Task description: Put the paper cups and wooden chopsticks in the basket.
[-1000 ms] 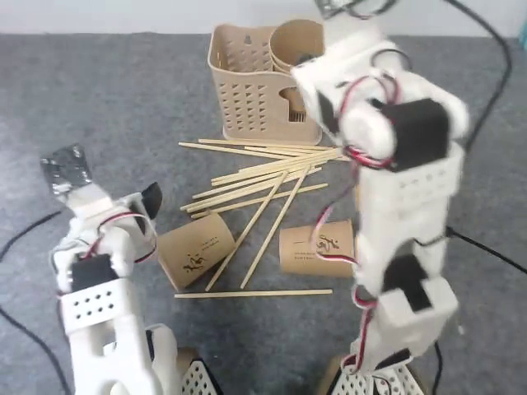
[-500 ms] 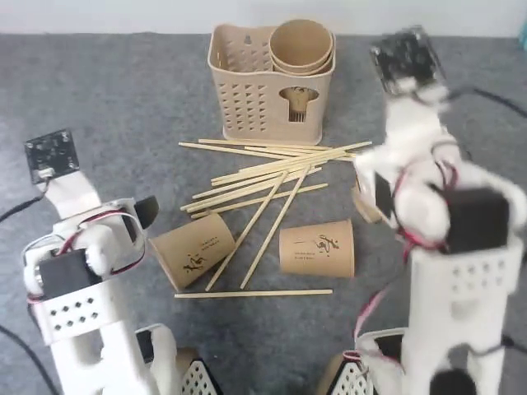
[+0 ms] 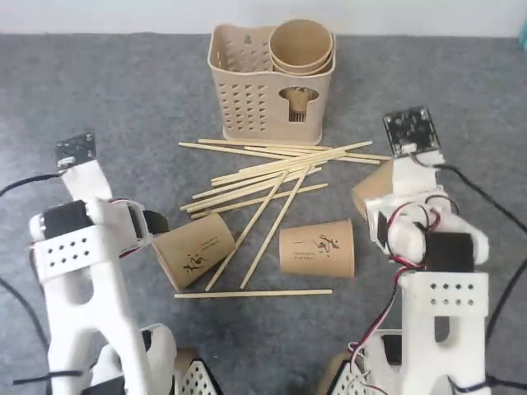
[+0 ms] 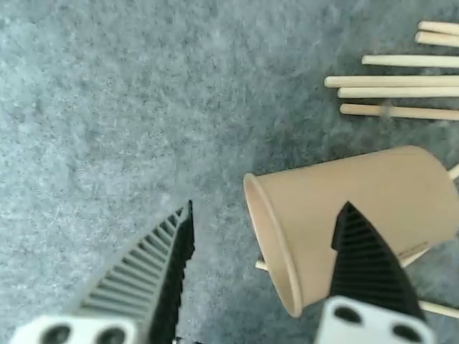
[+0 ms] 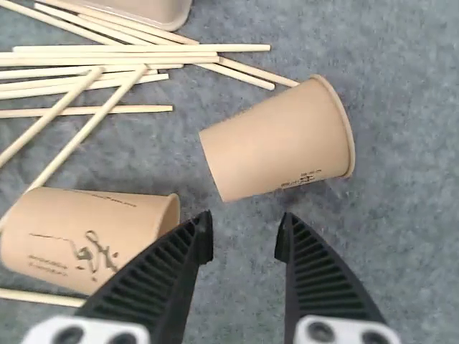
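The table (image 3: 107, 99) wears a grey, felt-like covering — mottled and fuzzy up close, evenly lit, with only soft shadows. Along its far edge runs a pale, plain strip (image 3: 99, 16) — wall or bare surface, I cannot tell. A sliver of teal (image 3: 524, 34) shows at the far right.

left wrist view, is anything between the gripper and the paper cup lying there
Nothing visible: the left gripper is open, with the paper cup rim showing between its fingers and grey mat and chopsticks around.

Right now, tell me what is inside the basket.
Stacked paper cups stand in one compartment of the basket; at least two rims show. Its walls mostly hide their bodies and the other compartment's floor.
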`<control>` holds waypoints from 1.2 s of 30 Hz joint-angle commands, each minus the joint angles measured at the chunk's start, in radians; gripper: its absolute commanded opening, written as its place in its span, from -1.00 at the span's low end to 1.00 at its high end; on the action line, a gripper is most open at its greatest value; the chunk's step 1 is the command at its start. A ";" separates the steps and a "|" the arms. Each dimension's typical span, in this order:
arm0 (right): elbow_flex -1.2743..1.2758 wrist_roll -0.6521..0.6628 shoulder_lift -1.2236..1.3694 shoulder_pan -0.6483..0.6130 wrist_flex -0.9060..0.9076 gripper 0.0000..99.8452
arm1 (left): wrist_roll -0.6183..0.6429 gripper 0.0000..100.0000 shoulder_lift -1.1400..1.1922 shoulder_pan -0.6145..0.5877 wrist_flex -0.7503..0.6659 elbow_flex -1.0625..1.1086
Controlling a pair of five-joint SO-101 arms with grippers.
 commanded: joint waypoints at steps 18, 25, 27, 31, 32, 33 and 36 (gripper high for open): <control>0.402 0.012 -0.193 -0.001 -0.275 -0.68 | -0.011 -0.50 -0.005 0.123 -0.201 0.189; 0.457 0.012 -0.302 -0.010 -0.271 -0.68 | -0.011 -0.85 -0.008 0.192 -0.310 0.252; 0.480 0.014 -0.331 -0.030 -0.271 -0.68 | -0.011 -0.89 -0.009 0.242 -0.313 0.259; 0.506 0.014 -0.387 -0.042 -0.265 -0.68 | -0.011 -0.96 -0.011 0.307 -0.315 0.255; 0.516 0.014 -0.400 -0.042 -0.265 -0.68 | -0.011 -0.96 -0.011 0.313 -0.319 0.254; 0.525 0.014 -0.414 -0.042 -0.265 -0.68 | -0.011 -0.97 -0.011 0.313 -0.327 0.254; 0.552 0.014 -0.449 -0.044 -0.265 -0.68 | -0.011 -0.97 -0.011 0.308 -0.330 0.232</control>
